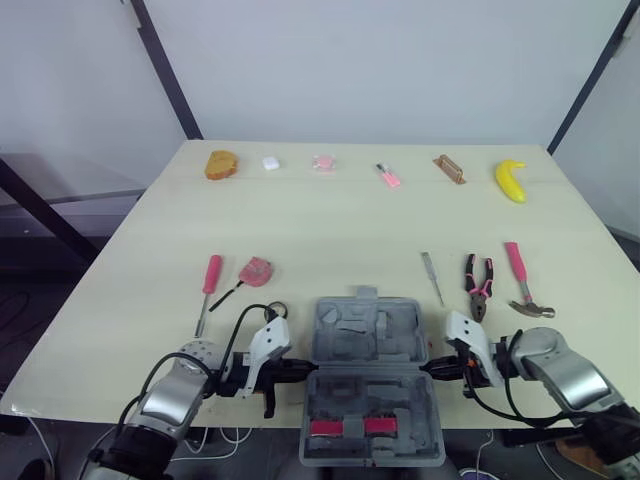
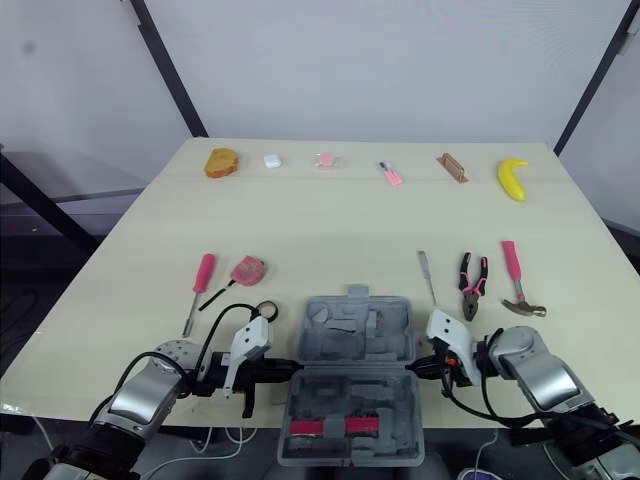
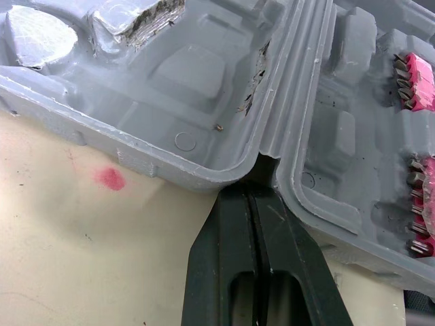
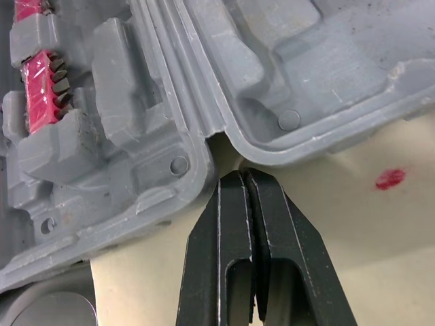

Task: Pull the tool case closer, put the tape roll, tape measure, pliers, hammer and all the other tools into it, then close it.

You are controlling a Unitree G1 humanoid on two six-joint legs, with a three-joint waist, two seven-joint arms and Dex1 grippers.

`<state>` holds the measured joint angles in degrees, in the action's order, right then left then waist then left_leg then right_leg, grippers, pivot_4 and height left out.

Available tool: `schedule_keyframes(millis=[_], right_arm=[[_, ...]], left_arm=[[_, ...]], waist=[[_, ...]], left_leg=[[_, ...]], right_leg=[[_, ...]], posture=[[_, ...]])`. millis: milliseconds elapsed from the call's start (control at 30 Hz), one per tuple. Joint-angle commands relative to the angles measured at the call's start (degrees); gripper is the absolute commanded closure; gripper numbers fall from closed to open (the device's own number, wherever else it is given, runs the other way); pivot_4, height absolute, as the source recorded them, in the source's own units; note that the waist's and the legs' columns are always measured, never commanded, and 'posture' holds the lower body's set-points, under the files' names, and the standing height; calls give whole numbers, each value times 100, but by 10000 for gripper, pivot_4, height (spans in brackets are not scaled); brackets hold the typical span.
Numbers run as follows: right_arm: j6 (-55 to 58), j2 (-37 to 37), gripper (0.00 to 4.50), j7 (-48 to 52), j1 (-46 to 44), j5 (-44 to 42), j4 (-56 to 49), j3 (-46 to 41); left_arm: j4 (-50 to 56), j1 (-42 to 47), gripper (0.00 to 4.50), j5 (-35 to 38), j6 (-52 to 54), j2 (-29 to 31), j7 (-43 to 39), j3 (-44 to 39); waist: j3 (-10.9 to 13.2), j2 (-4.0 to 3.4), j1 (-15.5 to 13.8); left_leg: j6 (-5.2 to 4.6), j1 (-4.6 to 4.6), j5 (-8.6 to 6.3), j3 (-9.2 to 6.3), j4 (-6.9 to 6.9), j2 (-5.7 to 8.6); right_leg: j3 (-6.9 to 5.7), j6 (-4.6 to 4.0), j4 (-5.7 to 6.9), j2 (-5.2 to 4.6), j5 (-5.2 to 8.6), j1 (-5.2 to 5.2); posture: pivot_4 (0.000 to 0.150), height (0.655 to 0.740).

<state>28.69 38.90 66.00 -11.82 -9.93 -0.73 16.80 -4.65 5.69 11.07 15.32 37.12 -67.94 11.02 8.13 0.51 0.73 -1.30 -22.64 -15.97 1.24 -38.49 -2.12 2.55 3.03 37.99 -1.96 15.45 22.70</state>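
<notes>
case (image 1: 368, 340) overhangs table (image 1: 330, 230) edge | left claw (image 3: 253, 190), right claw (image 4: 243, 175) seemingly touch hinge (image 3: 289, 81)

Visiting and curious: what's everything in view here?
tool case: one, grey, near edge
bit strips: two, pink, in case
screwdriver: one, pink, left of case
tape measure: one, pink, beside screwdriver
tape roll: one, dark, beside case
thin tool: one, silver, right of case
pliers: one, pink-black, beside it
hammer: one, pink, rightmost
lump: one, orange, far left
small pieces: four, white, pink, brown, far row
banana: one, yellow, far right
left gripper: one, black, case's left side
right gripper: one, black, case's right side
</notes>
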Motion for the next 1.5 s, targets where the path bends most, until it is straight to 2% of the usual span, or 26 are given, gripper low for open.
schedule_keyframes(millis=[33, 567, 667, 833, 1000, 1267, 1367, 1433, 1500], right_arm=[[36, 128, 44393, -48, 31, 58, 160, -66], [-334, 249, 44393, -231, 367, -330, -48, -764], [-670, 121, 44393, -467, 643, -501, -42, -1198], [-1831, -9, 44393, -863, 1551, -647, 17, -2163], [-3076, -336, 44393, -1301, 2178, -802, 236, -3183], [-3138, -786, 44393, -1536, 3342, -1785, 123, -4531], [-3162, -887, 45000, -1393, 3820, -2141, 194, -4978], [-3316, -943, 45000, -1298, 4145, -2201, 335, -5210], [-3472, -1012, 35117, -1271, 4379, -2245, 448, -5441]], left_arm=[[-253, -149, 45000, -140, 50, 180, -25, 81], [-313, -331, 45000, 184, -161, 461, -24, -383], [-79, -622, 45000, 508, -290, 492, 19, -820], [343, -1358, 45000, 1243, -728, 406, 205, -2106], [248, -1903, 45000, 1377, -1075, 415, 356, -2937], [28, -2601, 45000, 1652, -1221, 261, 572, -3869], [-87, -2699, 36763, 1758, -1226, 143, 828, -4195], [-244, -2753, 27215, 1746, -1289, 75, 992, -4389], [-429, -2830, 15900, 1735, -1355, 38, 1065, -4543]], waist=[[-1, 1, 1], [-2, 1, 10], [-1, 0, 26], [5, 3, -16], [5, 5, -14], [6, 6, -7], [5, 8, -9], [4, 10, -18], [2, 12, -14]], left_leg=[[0, 0, 0, 0, 0, 0], [0, 1, 0, 0, 0, -3], [0, 1, 0, 1, 1, -6], [0, -14, 0, 0, 3, -16], [0, -2, 0, 6, -1, -12], [0, 0, -1, 9, 5, -15], [0, 1, -1, 11, 5, -18], [0, 3, -1, 9, 4, -19], [0, 3, -1, 10, 5, -19]], right_leg=[[0, 0, 0, 0, 0, 0], [0, 0, 1, 2, 0, 0], [2, -1, 2, 4, 0, 1], [-1, -1, -5, -4, 1, 10], [6, 1, -2, -11, 1, 0], [8, 0, -4, -7, 2, 0], [11, 0, -5, -8, 2, 0], [10, -1, -5, -7, 4, -1], [10, -1, -5, -7, 5, -1]], posture=[[1500, 7400], [1500, 7400], [1500, 7400], [1500, 7400], [1500, 7400], [1500, 7400], [1500, 7400], [1500, 7400], [1500, 7400]])
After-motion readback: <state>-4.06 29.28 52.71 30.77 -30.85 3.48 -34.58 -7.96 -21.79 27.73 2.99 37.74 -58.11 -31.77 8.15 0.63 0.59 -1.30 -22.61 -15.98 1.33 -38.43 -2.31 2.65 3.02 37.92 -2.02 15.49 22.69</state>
